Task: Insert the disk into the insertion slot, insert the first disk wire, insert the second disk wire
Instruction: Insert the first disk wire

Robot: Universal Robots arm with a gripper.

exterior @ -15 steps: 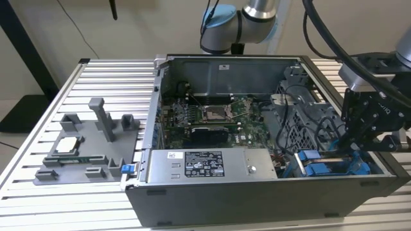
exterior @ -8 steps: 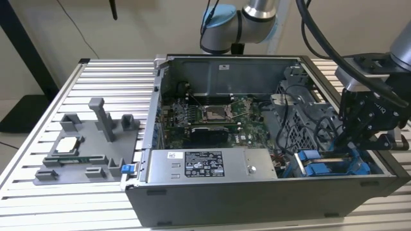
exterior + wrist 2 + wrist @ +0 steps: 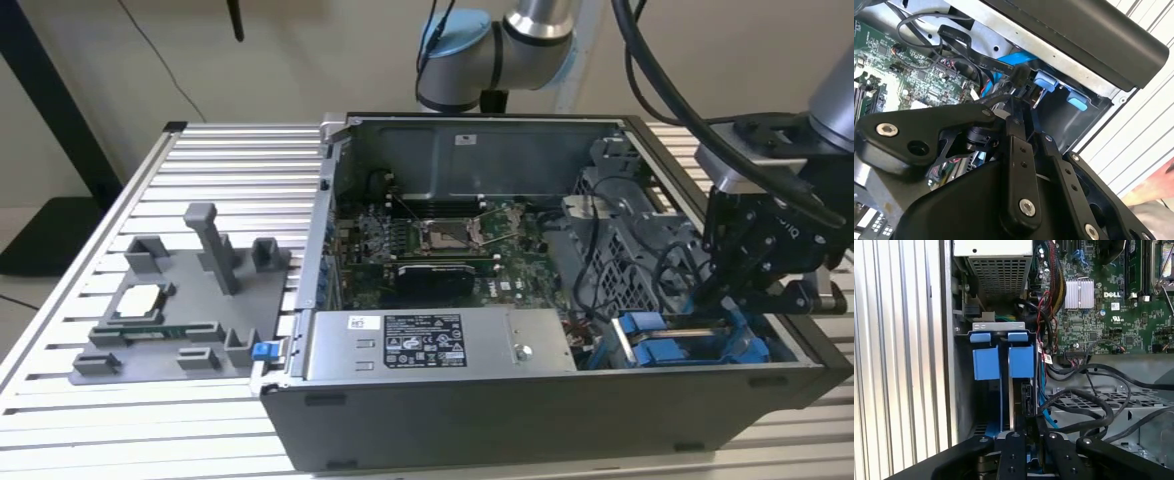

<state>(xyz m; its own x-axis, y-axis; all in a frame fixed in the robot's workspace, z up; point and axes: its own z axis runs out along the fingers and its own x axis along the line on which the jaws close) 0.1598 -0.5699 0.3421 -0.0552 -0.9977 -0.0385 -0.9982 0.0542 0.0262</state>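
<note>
My elbow joint (image 3: pixel 487 45) sits high at the back. My forearm (image 3: pixel 838 95) slants down at the exterior view's right. My wrist (image 3: pixel 761 150) bends straight down. My gripper (image 3: pixel 721 305) hangs vertical, pointing down. Its black links (image 3: pixel 1014 457) lie side by side in both wrist views.

Blue-framed disk (image 3: pixel 1021 362) seated upright in insertion slot (image 3: pixel 1021 326).
</note>
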